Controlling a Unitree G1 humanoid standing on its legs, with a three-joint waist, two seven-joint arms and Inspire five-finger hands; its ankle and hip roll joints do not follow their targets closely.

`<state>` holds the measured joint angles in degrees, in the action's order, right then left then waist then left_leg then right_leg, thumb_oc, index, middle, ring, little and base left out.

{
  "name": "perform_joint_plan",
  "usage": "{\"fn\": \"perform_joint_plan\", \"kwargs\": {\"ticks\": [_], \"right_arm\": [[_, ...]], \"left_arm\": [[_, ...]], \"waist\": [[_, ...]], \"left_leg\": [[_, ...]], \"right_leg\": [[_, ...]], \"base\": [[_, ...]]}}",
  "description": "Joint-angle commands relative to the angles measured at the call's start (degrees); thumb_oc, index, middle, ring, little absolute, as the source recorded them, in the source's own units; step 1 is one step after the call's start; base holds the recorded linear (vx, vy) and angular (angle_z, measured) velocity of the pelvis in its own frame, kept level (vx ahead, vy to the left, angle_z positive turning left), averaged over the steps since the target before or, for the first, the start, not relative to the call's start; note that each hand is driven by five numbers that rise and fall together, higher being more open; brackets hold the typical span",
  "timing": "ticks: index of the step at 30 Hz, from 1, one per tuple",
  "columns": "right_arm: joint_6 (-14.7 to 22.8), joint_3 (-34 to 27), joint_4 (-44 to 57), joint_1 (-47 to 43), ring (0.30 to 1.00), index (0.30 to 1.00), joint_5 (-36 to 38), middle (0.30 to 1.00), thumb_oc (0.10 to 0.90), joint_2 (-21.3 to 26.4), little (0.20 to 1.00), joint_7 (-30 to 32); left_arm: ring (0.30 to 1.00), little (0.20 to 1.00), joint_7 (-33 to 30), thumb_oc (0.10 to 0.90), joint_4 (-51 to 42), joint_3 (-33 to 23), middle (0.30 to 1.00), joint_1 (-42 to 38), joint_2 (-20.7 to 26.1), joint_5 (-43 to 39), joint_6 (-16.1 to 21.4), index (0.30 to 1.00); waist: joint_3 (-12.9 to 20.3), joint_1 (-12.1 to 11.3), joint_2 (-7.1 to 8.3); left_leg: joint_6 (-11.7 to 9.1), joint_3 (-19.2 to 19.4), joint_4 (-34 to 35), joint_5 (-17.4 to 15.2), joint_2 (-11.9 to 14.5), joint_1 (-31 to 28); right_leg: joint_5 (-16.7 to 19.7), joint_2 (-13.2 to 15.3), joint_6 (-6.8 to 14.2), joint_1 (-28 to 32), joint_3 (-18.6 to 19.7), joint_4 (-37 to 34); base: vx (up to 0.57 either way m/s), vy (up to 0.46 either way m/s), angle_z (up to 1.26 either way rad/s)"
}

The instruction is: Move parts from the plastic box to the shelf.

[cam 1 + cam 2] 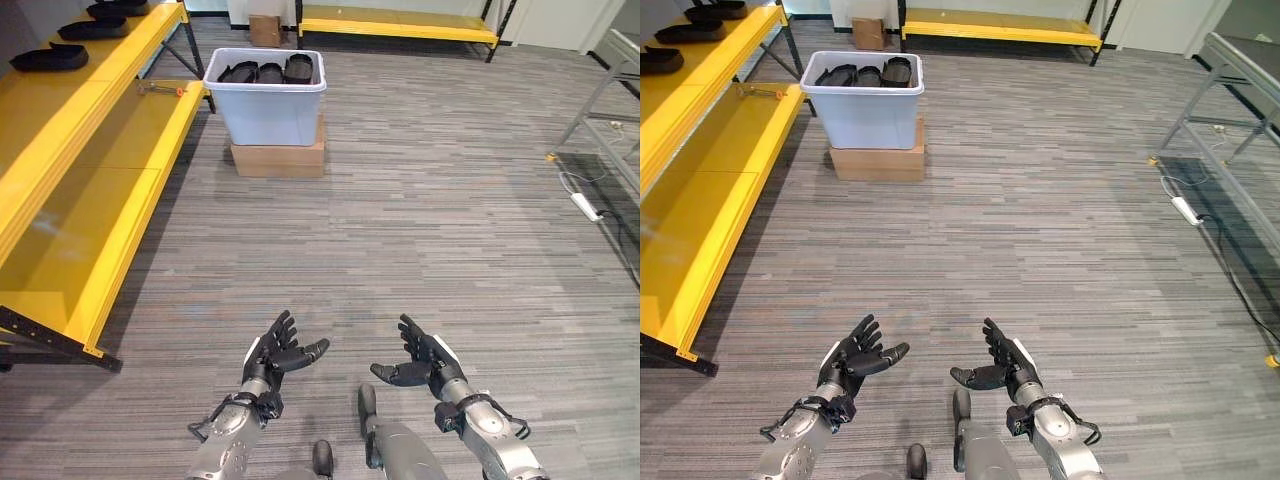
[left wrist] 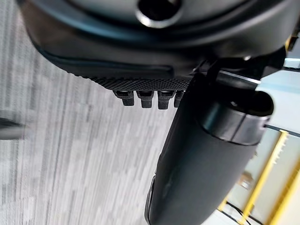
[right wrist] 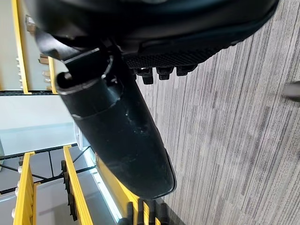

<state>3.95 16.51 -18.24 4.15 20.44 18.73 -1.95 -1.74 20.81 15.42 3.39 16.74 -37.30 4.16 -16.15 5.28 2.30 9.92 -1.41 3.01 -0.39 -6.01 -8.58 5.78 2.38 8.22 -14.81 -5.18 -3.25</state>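
A pale blue plastic box (image 1: 266, 108) stands on a cardboard carton (image 1: 278, 160) far ahead, with several black parts (image 1: 270, 71) inside it. The yellow shelf (image 1: 70, 190) runs along the left; black parts (image 1: 50, 58) lie on its upper level. My left hand (image 1: 278, 353) and right hand (image 1: 420, 362) hover high over the grey floor, palms facing each other, fingers straight and empty. Each wrist view shows the thumb (image 2: 197, 164) (image 3: 117, 140) standing out with straight fingertips beside it.
A second yellow shelf (image 1: 398, 22) stands at the far wall, with a small carton (image 1: 265, 30) on the floor beside it. A grey metal frame (image 1: 605, 110) and a white power strip (image 1: 585, 207) lie at the right. Striped grey flooring stretches between me and the box.
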Motion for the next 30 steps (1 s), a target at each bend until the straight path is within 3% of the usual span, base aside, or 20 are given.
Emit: {"fn": "perform_joint_plan", "kwargs": {"ticks": [1, 4, 8, 16, 25, 28, 30], "right_arm": [[7.22, -3.19, 4.33, -3.71, 1.000, 1.000, -0.82, 1.000, 0.900, 0.57, 1.000, -0.48], [7.06, -2.50, 4.10, -3.63, 1.000, 1.000, -1.52, 1.000, 0.900, 1.10, 1.000, -1.02], [6.41, -1.83, 4.31, -3.77, 1.000, 1.000, -1.16, 1.000, 0.900, 1.42, 1.000, 0.27], [4.84, -0.30, 5.41, -4.36, 1.000, 1.000, -0.05, 1.000, 0.900, 1.88, 1.000, 1.84], [3.88, -0.92, 6.16, -2.57, 1.000, 1.000, 0.19, 1.000, 0.900, 2.40, 1.000, 1.86], [3.82, -0.77, 6.08, -2.35, 1.000, 1.000, -0.26, 1.000, 0.900, 2.43, 1.000, 1.31], [4.46, -0.35, 7.11, -2.15, 1.000, 1.000, -6.30, 1.000, 0.900, 3.39, 1.000, 2.28]], "left_arm": [[1.000, 1.000, 2.02, 0.900, -6.59, 0.92, 1.000, -0.78, -0.07, 1.78, 6.76, 1.000], [1.000, 1.000, 1.96, 0.900, -5.61, 1.73, 1.000, -0.81, -1.00, -3.12, 4.78, 1.000], [1.000, 1.000, 1.95, 0.900, -5.92, 2.52, 1.000, -1.04, -1.47, -1.29, 5.31, 1.000], [1.000, 1.000, 1.17, 0.900, -8.58, 2.98, 1.000, -0.42, -0.38, -0.63, 3.06, 1.000], [1.000, 1.000, 2.84, 0.900, -9.35, 2.31, 1.000, 0.95, 0.19, 1.04, 3.19, 1.000], [1.000, 1.000, 2.89, 0.900, -8.80, 2.35, 1.000, 1.01, 0.08, 0.64, 3.61, 1.000], [1.000, 1.000, 1.93, 0.900, -9.03, 2.13, 1.000, 0.62, 0.04, 0.76, 5.02, 1.000]], "waist": [[4.09, 0.71, 0.28], [4.46, 1.44, 0.64], [5.18, 1.74, 1.30], [4.81, 0.87, 1.68], [6.21, 2.37, -0.18], [6.92, 2.96, -1.10], [7.51, 3.48, -1.81]], "left_leg": [[-2.77, -2.80, 0.66, -7.81, -2.25, -7.26], [-1.98, -4.14, -0.37, -9.04, -3.26, -7.38], [-1.49, -5.44, -2.14, -10.79, -3.87, -7.43], [-2.04, -4.40, -3.02, -12.22, -2.36, -7.60], [-4.34, -3.56, -3.83, -12.75, 0.59, -9.14], [-5.60, -3.29, -5.62, -10.43, 1.80, -9.11], [-6.69, -3.69, -8.18, -7.94, 2.81, -8.54]], "right_leg": [[7.96, -2.27, 0.61, -1.21, 0.40, 1.61], [8.27, -2.45, 0.04, 0.49, 3.33, -0.06], [8.65, -2.36, -0.33, 2.22, 6.72, -0.16], [6.49, -1.89, -1.92, 2.31, 4.73, 6.07], [2.57, -2.75, -4.26, 0.52, 3.56, 11.33], [0.64, -3.32, -5.25, 0.54, 3.33, 13.06], [-1.11, -3.97, -6.01, 0.70, 4.08, 14.20]], "base": [[0.19, -0.002, 0.25], [0.23, -0.021, 0.28], [0.23, -0.079, 0.60], [0.22, -0.140, 0.12], [0.28, -0.178, 0.09], [0.28, -0.180, -0.02], [0.28, -0.207, -0.03]]}}
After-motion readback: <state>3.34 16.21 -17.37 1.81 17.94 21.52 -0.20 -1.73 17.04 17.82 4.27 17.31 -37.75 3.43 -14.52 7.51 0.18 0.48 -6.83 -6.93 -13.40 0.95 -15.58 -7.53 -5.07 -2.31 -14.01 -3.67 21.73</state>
